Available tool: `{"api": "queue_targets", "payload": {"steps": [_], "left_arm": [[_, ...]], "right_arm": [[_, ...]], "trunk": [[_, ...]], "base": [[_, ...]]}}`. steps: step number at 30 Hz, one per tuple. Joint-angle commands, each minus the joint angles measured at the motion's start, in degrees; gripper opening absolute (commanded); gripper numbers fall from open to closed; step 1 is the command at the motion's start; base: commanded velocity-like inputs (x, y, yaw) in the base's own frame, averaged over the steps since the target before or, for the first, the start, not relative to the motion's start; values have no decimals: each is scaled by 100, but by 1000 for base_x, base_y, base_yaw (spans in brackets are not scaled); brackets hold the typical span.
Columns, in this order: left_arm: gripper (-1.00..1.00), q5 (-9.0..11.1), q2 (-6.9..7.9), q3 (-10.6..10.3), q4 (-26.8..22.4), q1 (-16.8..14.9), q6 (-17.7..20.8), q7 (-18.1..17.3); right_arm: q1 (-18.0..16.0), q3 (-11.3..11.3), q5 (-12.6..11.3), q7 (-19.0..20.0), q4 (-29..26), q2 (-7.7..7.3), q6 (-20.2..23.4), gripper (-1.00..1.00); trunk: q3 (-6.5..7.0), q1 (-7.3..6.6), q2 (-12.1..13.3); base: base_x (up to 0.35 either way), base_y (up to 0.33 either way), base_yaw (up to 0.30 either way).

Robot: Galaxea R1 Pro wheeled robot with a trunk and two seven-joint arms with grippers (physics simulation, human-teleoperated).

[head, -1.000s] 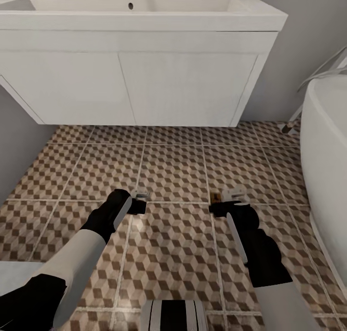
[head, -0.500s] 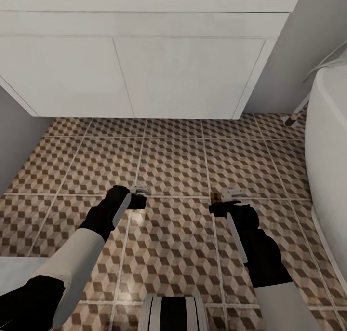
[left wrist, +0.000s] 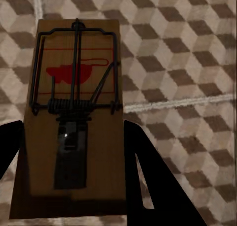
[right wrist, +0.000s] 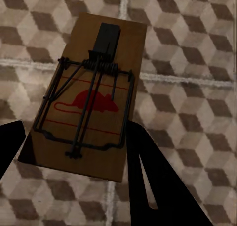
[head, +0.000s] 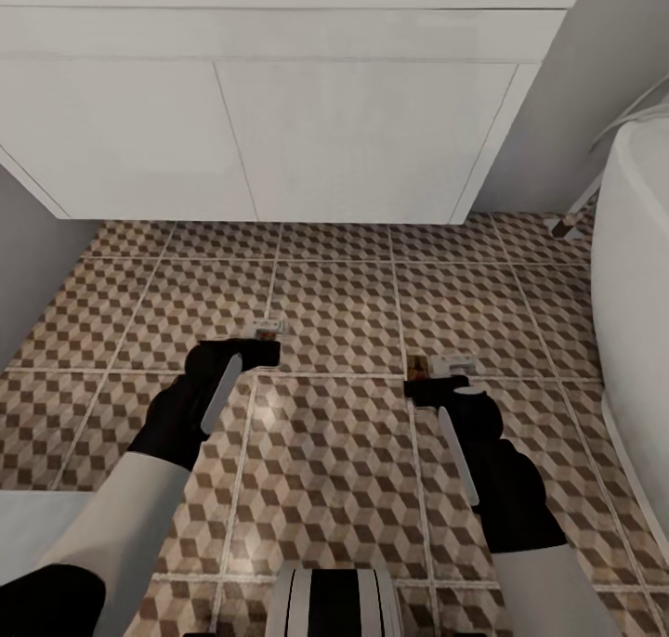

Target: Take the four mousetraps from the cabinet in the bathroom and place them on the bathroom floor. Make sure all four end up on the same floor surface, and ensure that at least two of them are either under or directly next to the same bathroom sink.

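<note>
1. We are holding a mousetrap in each gripper, low over the bathroom floor (head: 334, 321) in front of the white sink cabinet (head: 279, 136).
2. The left gripper (head: 263, 338) is clamping the left mousetrap (left wrist: 74, 122) by its long edges; in the left wrist view the dark fingers (left wrist: 153, 186) are pressing both sides of the board, jaws narrowed to its width.
3. The right gripper (head: 437, 377) is gripping the right mousetrap (right wrist: 91, 97) the same way, wire spring facing up, red mouse print showing.
4. Both traps are hanging in front of the sink cabinet, the left one closer to it. How high they are riding above the tiles we cannot tell.
5. To do this step well, we are judging that each wrist needs lowering until the board is flat on the tile before the jaws part; letting go from a height risks a flip or a bounce.
6. We are also judging that carrying both traps closer to the sink cabinet, or beneath its overhang, makes "next to the sink" safer.
7. We are keeping the fingers on the board edges and clear of the wire bar.
</note>
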Motion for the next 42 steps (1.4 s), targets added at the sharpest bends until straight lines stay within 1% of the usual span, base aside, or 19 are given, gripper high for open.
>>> {"api": "queue_targets", "payload": {"steps": [1, 2, 3, 5, 8, 10, 11, 14, 16, 18, 19, 21, 23, 25, 30, 32, 36, 40, 42], "left_arm": [[-100, 24, 2, -9, -48, 9, -268, 21], [-100, 23, -2, -17, -12, 13, -497, 21], [-100, 23, -6, -23, 32, 15, -606, 21], [-100, 22, -23, -62, 262, 19, -894, 21], [-100, 17, -49, -138, 980, 23, -1330, 21], [-100, 15, -66, -149, 1294, 22, -1527, 21], [-100, 13, -74, -152, 1372, 20, -1585, 21], [-100, -6, -136, -158, 1589, 10, -1757, 21], [-100, -19, -176, -160, 1646, 1, -1799, 25], [-100, -26, -210, -161, 1690, -23, -1825, 28], [-100, -30, -227, -161, 1707, -84, -1832, 29], [-100, -28, -235, -161, 1714, -205, -1829, 33], [-100, -25, -244, -161, 1771, -442, -1813, 36], [-100, -24, -254, -161, 1885, -644, -1791, 43], [-100, -35, -346, -161, 2507, -1296, -1733, 92], [-100, -41, -351, -161, 2616, -1437, -1730, 100], [-100, -47, -340, -161, 2675, -1556, -1767, 89], [-100, -42, -304, -167, 2642, -1578, -1793, 56], [-100, -41, -287, -187, 2581, -1582, -1893, 46]], "right_arm": [[-3, 29, 89, -3, -24, 6, -180, -100], [-5, 77, 185, -2, -31, 12, -279, -100], [-6, 109, 250, -2, -33, 14, -318, -100], [-20, 218, 573, 6, -34, 29, -457, -100], [-76, 273, 860, 18, -5, 42, -632, -100], [-193, 286, 932, 25, 49, 45, -688, -100], [-246, 289, 948, 27, 93, 46, -700, -100], [-638, 296, 989, 35, 565, 48, -783, -100], [-949, 298, 999, 45, 1000, 52, -899, -100], [-1401, 299, 1000, 54, 1634, 58, -1146, -100], [-1910, 300, 1001, 58, 2305, 72, -1467, -100], [-2145, 300, 1001, 59, 2612, 115, -1567, -100], [-2378, 301, 1001, 59, 2853, 234, -1628, -100], [-2477, 304, 1005, 59, 2955, 324, -1649, -100], [-2715, 308, 1011, 60, 3098, 535, -1664, -100], [-2776, 308, 1014, 60, 3151, 574, -1663, -100], [-2835, 313, 1016, 58, 3200, 574, -1663, -100], [-2846, 321, 1011, 57, 3213, 574, -1668, -100], [-2849, 329, 1010, 57, 3215, 574, -1670, -100]], "trunk": [[-4, -1, -1], [-5, -1, -1], [-5, -1, -1], [-5, -1, -1], [-5, -1, -1], [-5, -1, -1], [-5, -1, -1], [-5, -1, -1], [-5, -1, -1], [-5, -1, -1], [-5, -1, -1], [-5, -1, -1], [-5, -1, -1], [-5, -1, -1], [-5, -1, -1], [-5, -1, -1], [-5, -1, -1], [-5, -1, -1], [-5, -1, -1]], "base": [[0, 0, 0], [0, 0, 0], [0, 0, 0], [0, 0, 0], [0, 0, 0], [0, 0, 0], [0, 0, 0], [0, 0, 0], [0, 0, 0], [0, 0, 0], [0, 0, 0], [0, 0, 0], [0, 0, 0], [0, 0, 0], [0, 0, 0], [0, 0, 0], [0, 0, 0], [0, 0, 0], [0, 0, 0]]}}
